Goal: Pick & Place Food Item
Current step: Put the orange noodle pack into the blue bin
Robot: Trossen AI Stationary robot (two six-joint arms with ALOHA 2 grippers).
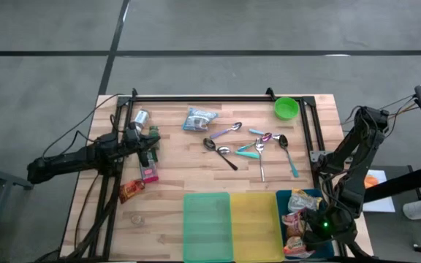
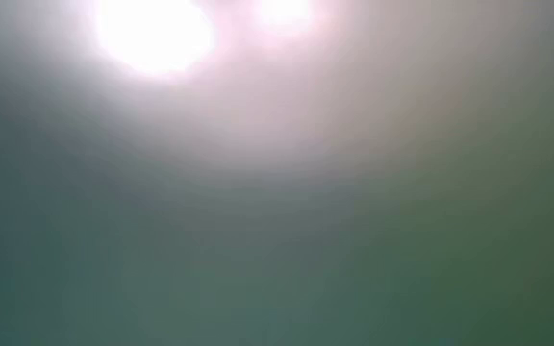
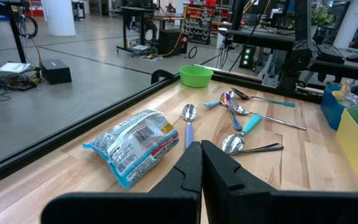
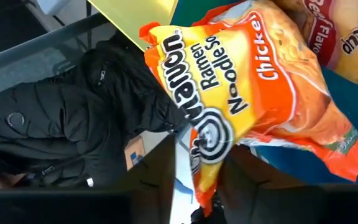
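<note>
Right gripper over blue bin pinches ramen noodle packet by its edge to drop it in; left gripper clenched, empty, parked by table's left side

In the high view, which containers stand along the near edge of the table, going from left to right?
Green bin → yellow bin → blue bin, which holds food packets, with the right gripper over it.

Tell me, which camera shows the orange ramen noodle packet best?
The right wrist view: the ramen packet fills the picture, its label readable. The high view shows it only small in the blue bin. The low and left wrist views don't show it.
</note>
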